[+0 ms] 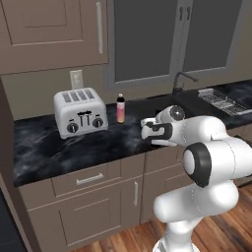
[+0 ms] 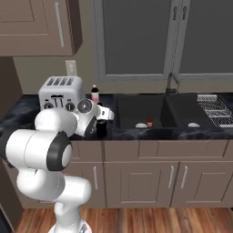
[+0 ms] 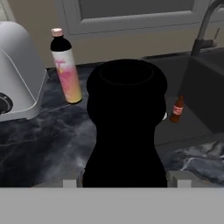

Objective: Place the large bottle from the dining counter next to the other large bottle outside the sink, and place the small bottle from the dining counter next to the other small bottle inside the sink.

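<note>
My gripper (image 3: 124, 181) is shut on the large bottle (image 3: 124, 131), a glossy black bottle seen from above between the two fingertips (image 3: 70, 183). From the base, the hand (image 1: 153, 134) holds it at the counter's front edge, left of the sink (image 2: 136, 109); whether the black bottle (image 2: 101, 129) rests on the worktop I cannot tell. The other large bottle (image 3: 65, 70), pink-orange with a dark top, stands upright behind it beside the toaster, and shows again from the base (image 1: 120, 109) (image 2: 95, 94). A small red bottle (image 2: 149, 123) (image 3: 177, 109) stands inside the sink.
A silver toaster (image 1: 80, 113) (image 2: 61, 93) sits on the black marble worktop to the left. A dark curved faucet (image 2: 172, 82) rises behind the sink. A dish rack (image 2: 214, 107) lies at the right. Wall cabinets hang above.
</note>
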You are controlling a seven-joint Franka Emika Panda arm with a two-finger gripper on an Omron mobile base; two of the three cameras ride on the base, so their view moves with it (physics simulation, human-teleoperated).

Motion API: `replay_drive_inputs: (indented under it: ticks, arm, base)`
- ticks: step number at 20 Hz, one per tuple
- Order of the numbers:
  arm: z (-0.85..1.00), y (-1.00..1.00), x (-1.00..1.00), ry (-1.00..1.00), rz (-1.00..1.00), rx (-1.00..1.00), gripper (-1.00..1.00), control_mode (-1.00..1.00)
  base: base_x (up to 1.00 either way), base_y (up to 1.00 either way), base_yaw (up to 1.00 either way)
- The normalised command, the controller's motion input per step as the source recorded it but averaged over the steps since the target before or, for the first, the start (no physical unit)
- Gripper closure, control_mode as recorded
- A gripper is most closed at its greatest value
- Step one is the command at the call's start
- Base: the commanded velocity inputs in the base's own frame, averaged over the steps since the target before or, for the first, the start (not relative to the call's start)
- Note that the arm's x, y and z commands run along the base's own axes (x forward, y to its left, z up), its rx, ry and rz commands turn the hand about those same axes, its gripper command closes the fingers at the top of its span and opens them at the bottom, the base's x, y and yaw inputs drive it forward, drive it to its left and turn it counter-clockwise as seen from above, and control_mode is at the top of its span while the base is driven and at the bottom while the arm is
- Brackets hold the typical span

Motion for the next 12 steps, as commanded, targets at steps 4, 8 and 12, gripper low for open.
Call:
replay_drive_inputs:
  ticks: [4,8,12]
  arm:
    - [0.00,0.00,0.00,0.00,0.00,0.00,1.00,1.00]
    - [0.00,0.00,0.00,0.00,0.00,0.00,1.00,1.00]
    - [0.00,0.00,0.00,0.00,0.00,0.00,1.00,1.00]
  base:
    - [0.47,-0.11,0.08]
    - [0.46,-0.11,0.08]
    - [0.38,-0.18,0.06]
